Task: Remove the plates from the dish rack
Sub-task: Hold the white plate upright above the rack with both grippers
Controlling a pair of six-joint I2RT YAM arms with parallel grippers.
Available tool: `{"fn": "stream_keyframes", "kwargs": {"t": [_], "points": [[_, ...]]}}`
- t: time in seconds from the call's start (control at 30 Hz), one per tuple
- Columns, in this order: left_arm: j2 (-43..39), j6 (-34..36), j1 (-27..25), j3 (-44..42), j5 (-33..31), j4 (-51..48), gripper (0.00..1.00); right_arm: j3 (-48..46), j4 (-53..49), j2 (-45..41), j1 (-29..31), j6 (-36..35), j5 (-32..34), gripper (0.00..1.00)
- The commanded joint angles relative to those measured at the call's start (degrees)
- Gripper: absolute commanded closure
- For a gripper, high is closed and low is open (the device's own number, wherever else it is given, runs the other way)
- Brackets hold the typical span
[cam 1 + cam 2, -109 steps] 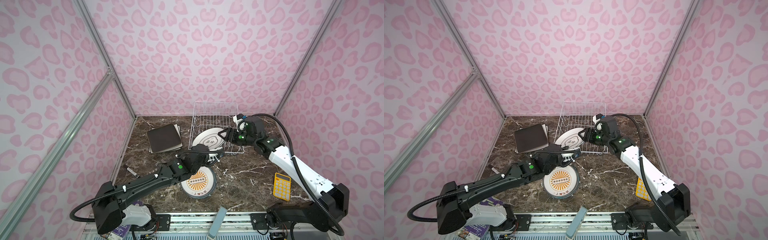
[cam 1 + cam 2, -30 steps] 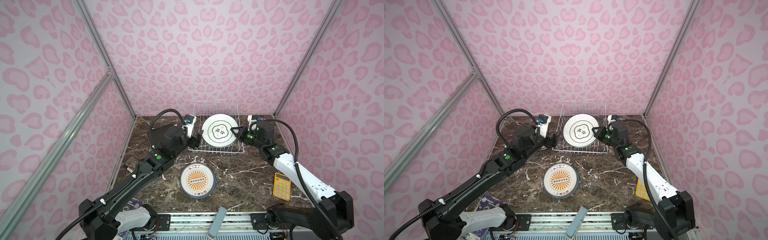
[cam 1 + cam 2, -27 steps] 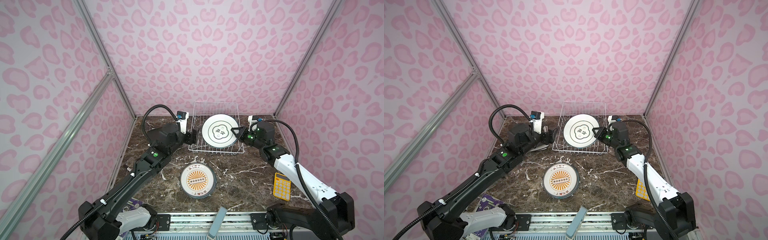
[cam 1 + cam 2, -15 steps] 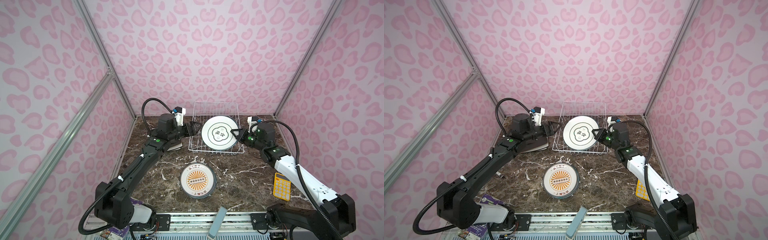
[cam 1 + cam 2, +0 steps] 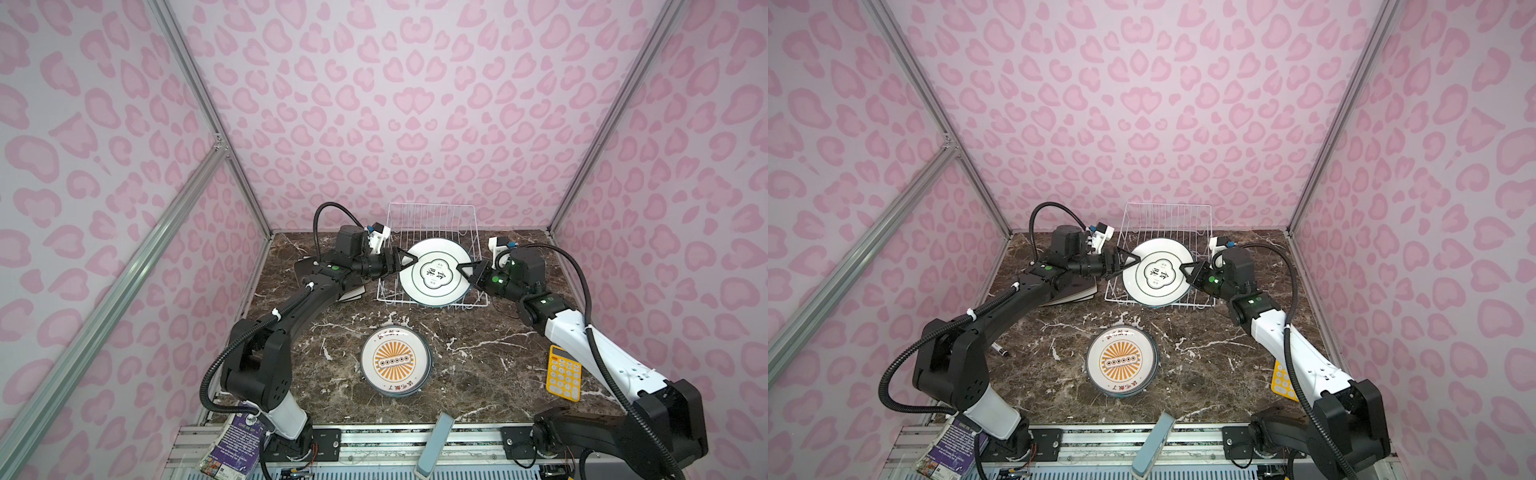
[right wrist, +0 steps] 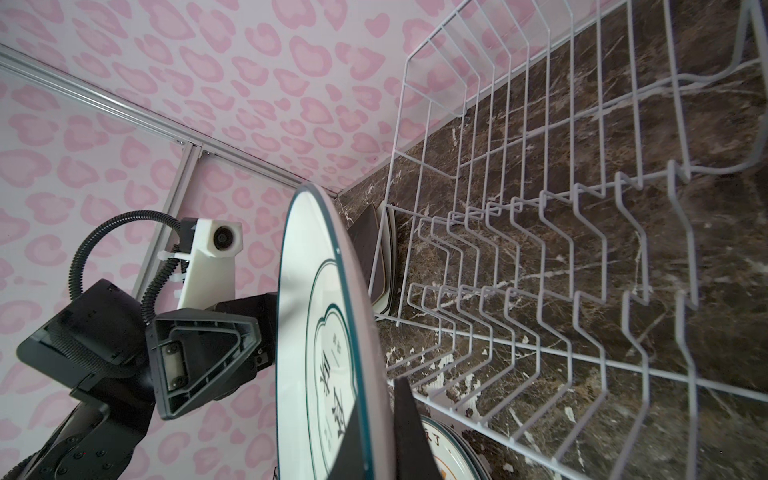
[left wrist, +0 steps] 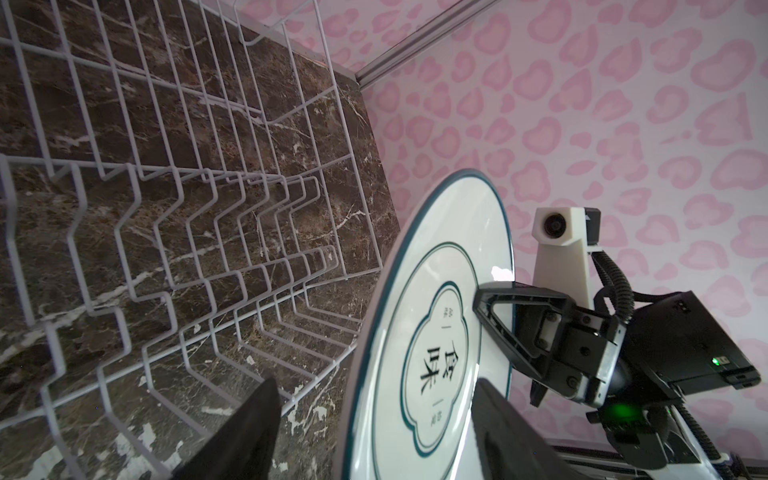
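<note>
Above marble table (image 5: 478,332), right gripper (image 5: 464,268) clamps upright plate (image 5: 435,274); left gripper (image 5: 409,261) gapes astride it.

We note dark brown marble tabletop (image 5: 478,345), white-veined, boxed in by pink leopard-print walls (image 5: 415,104) on aluminium frame bars (image 5: 124,286). Yellow calculator (image 5: 564,372) lies flat near right edge — keys up. In a top view we spot small pen (image 5: 999,350) toward left side. Purple booklet (image 5: 232,446) sits off front left corner; grey-blue slab (image 5: 434,440) lies tilted at front edge, near middle.
</note>
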Motion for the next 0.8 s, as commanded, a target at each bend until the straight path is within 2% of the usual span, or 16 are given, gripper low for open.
{"fn": "stream_keyframes", "kwargs": {"t": [0.0,0.07,0.2,0.37,0.4,0.53,0.77], "points": [[0.5,-0.1,-0.4,0.8,2.6,1.4,0.32,-0.1,5.0,1.0,0.1,0.2,-1.8,1.00],[0.8,-0.1,-0.4,1.2,3.4,1.4,0.42,0.0,5.7,2.0,0.0,0.4,-2.5,1.00],[0.8,-0.1,-0.6,0.9,4.1,1.2,0.53,0.2,7.5,3.5,0.0,1.1,-3.7,1.00],[0.5,0.0,-0.6,0.7,4.2,0.4,0.62,-0.2,8.4,4.0,0.0,1.4,-3.9,1.00],[0.3,0.1,-0.6,0.7,4.2,0.4,0.68,-0.4,8.5,4.0,0.0,1.3,-3.9,1.00],[0.3,-0.1,-0.6,0.6,4.1,0.3,0.75,-0.7,8.9,4.1,0.0,1.5,-4.2,1.00],[0.1,-1.0,-0.5,-0.2,3.6,0.9,0.95,-0.6,8.8,4.2,0.0,0.9,-4.2,0.98]]}}
